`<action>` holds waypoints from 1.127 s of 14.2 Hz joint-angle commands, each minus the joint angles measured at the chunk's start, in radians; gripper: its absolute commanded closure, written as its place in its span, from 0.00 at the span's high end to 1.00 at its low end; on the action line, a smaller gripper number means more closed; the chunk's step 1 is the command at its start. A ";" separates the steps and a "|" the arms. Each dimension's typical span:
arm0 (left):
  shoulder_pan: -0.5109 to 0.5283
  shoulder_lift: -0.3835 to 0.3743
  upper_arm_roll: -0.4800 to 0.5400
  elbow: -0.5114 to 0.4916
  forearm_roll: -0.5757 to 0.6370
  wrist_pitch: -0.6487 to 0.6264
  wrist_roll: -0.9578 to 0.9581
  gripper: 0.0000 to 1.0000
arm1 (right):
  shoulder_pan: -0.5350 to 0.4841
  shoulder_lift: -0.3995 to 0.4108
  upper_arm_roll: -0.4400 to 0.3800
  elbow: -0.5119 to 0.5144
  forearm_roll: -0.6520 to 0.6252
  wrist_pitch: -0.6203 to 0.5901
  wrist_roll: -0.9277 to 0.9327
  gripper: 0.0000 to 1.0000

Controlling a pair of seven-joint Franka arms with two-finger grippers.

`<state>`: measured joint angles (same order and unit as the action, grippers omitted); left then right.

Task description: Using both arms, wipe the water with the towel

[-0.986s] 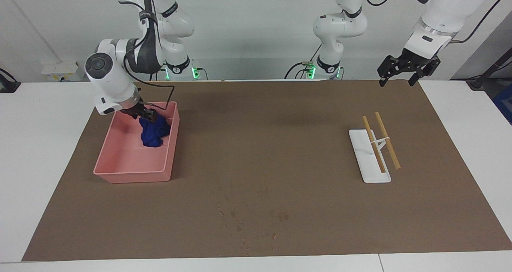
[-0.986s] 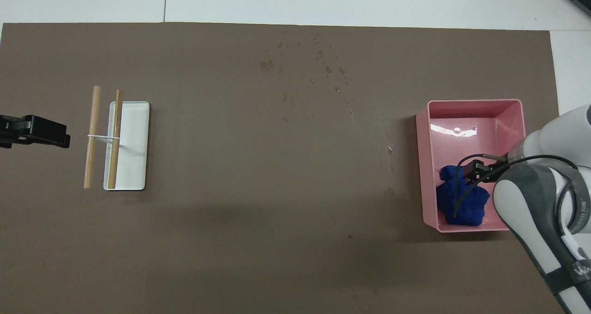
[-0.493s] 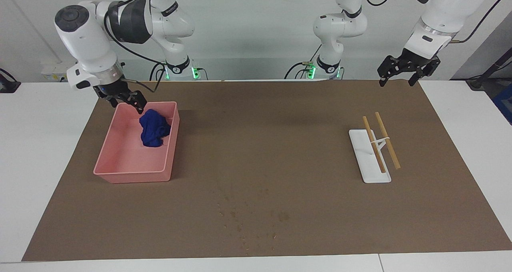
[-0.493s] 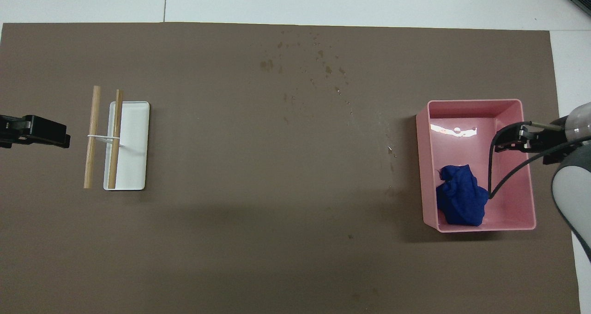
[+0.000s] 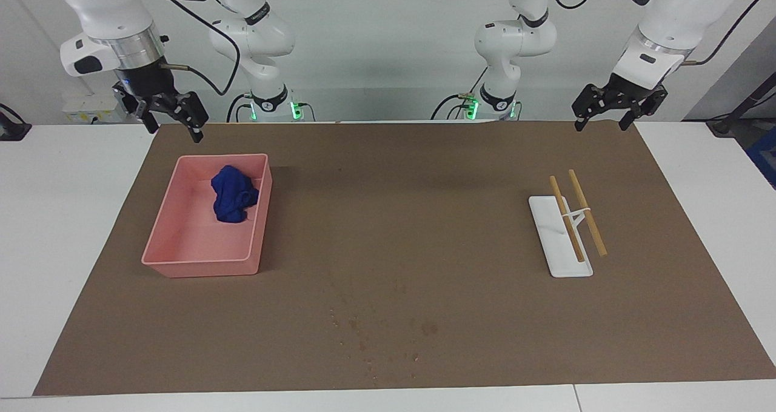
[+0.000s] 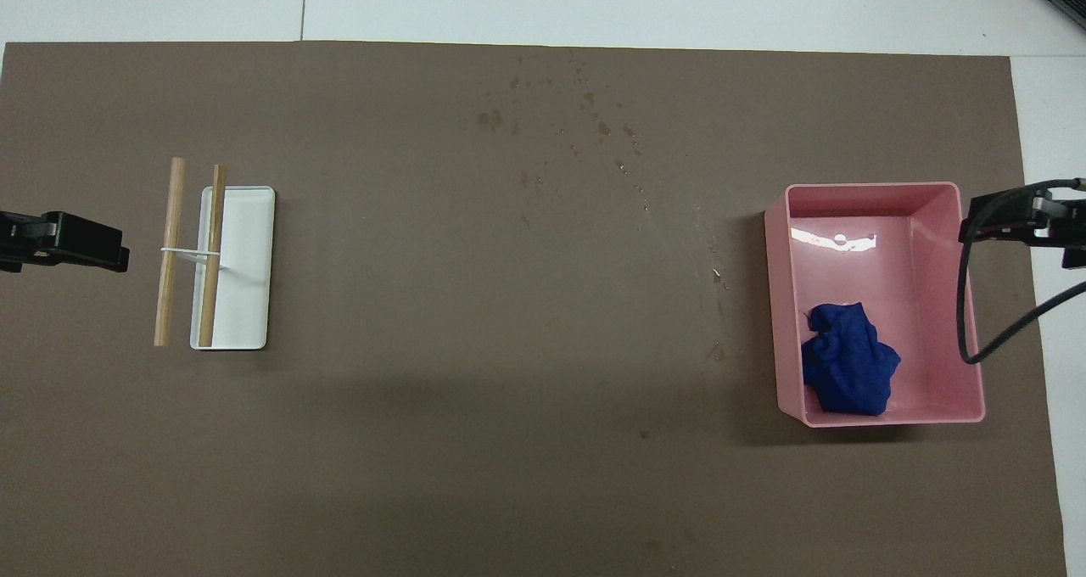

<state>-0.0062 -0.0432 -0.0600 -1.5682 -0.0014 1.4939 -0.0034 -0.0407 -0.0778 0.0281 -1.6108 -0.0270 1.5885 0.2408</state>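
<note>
A crumpled blue towel [image 5: 233,195] lies in a pink bin [image 5: 200,265], at the corner nearer the robots; it also shows in the overhead view [image 6: 848,369], inside the bin [image 6: 870,188]. Water drops [image 5: 370,339] speckle the brown mat farther from the robots, mid-table, and show in the overhead view [image 6: 594,123]. My right gripper [image 5: 174,130] is open and empty, raised over the mat's edge beside the bin; its tip shows in the overhead view [image 6: 997,221]. My left gripper [image 5: 600,125] is open and empty, waiting raised over the mat's corner; it shows in the overhead view [image 6: 110,254].
A white tray [image 5: 555,251] with two wooden sticks [image 5: 585,212] joined by a white band sits toward the left arm's end; both show in the overhead view, tray [image 6: 246,288] and sticks [image 6: 172,246]. A brown mat [image 5: 400,218] covers the table.
My right gripper let go of the towel, rose out of the bin and moved up and back to the mat's edge. The towel stays in the bin. The left arm has not moved.
</note>
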 commanded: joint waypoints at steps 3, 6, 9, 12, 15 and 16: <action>0.008 -0.030 -0.001 -0.033 -0.014 0.002 0.010 1.00 | -0.004 0.032 0.001 0.043 0.027 -0.067 -0.080 1.00; 0.008 -0.030 -0.001 -0.033 -0.014 0.002 0.010 1.00 | -0.007 0.053 -0.001 0.081 0.042 -0.113 -0.077 1.00; 0.008 -0.030 -0.001 -0.033 -0.014 0.002 0.010 1.00 | -0.002 0.089 -0.001 0.129 0.033 -0.133 -0.074 1.00; 0.008 -0.030 -0.001 -0.033 -0.014 0.002 0.010 1.00 | -0.002 0.072 -0.001 0.085 0.030 -0.134 -0.078 1.00; 0.008 -0.030 -0.001 -0.033 -0.014 0.002 0.010 1.00 | -0.002 0.047 0.001 0.046 0.030 -0.133 -0.074 1.00; 0.008 -0.030 -0.001 -0.033 -0.014 0.002 0.010 1.00 | -0.002 0.047 0.001 0.046 0.030 -0.127 -0.071 1.00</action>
<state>-0.0062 -0.0432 -0.0600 -1.5682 -0.0014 1.4939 -0.0034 -0.0408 -0.0077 0.0282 -1.5360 -0.0067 1.4584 0.1883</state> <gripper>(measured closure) 0.000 0.000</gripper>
